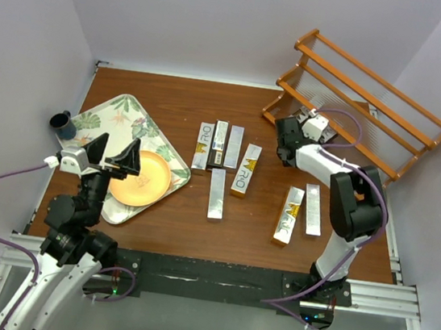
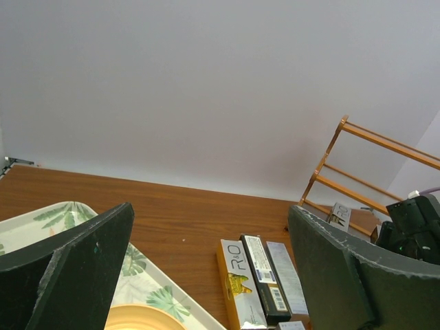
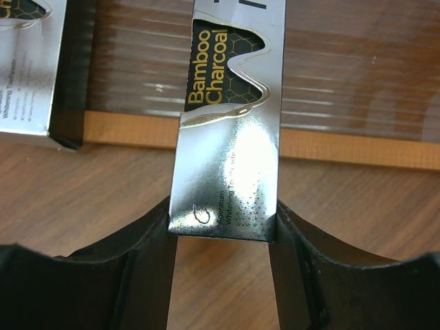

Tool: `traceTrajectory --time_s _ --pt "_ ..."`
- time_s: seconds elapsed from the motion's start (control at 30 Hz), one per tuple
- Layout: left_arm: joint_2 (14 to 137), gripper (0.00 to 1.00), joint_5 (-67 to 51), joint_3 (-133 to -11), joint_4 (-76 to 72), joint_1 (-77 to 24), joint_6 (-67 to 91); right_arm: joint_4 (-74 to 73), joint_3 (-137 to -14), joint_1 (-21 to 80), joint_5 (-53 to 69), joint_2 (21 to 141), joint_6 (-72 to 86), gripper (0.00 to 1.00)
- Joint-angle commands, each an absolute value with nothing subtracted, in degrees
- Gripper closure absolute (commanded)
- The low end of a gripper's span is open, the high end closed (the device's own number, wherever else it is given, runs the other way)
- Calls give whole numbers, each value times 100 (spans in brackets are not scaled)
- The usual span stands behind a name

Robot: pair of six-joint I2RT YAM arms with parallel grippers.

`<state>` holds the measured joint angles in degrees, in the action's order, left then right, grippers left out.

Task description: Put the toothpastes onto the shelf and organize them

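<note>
The right gripper (image 3: 223, 225) is closed narrowly on the near end of a silver toothpaste carton (image 3: 230, 148) lettered "Bamboo Charcoal", one finger pressed on each long side. This carton reaches forward over the wooden front rail (image 3: 357, 146) of the lowest tier of the orange-brown shelf (image 1: 378, 78) and onto the clear ribbed panel behind it, while its gripped end hangs over the brown table (image 1: 172, 102). A second silver carton (image 3: 31, 75) lies on the same tier just to the left, apart from the held one. The shelf stands at the far right corner of the table. Seven more cartons lie flat on the table: a row of three (image 1: 219, 144) side by side near the middle, a gold-ended one (image 1: 246, 171) just to their right, a plain silver one (image 1: 216, 194) nearer the arms, and a pair (image 1: 290, 204) close together beside the right arm. The left gripper (image 1: 114, 153) hangs with its jaws spread wide and nothing between them, above a leaf-patterned tray (image 1: 105, 113) that carries an orange plate (image 1: 141, 177). A dark cup (image 1: 63, 122) stands at the tray's left corner.
</note>
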<state>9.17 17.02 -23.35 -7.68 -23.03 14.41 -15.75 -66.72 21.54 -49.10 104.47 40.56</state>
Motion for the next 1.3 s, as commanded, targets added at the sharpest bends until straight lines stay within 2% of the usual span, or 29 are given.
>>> traceTrajectory --time_s 0.0,0.63,1.03,1.27 --pt "967 0 1652 -2566 -844 -2355 1459 -1020 -7022 2013 -4923 10599 3613 89" --pt "958 0 1626 -2558 -853 -2364 1450 -607 -7321 1767 -4781 10880 3252 87" --pt "932 0 1617 -2558 -853 -2373 1450 -1257 -7655 1477 -4404 11074 3647 78" --pt "940 0 1600 -2549 -861 -2373 1450 -1564 -7717 1441 -4025 11206 3752 68"
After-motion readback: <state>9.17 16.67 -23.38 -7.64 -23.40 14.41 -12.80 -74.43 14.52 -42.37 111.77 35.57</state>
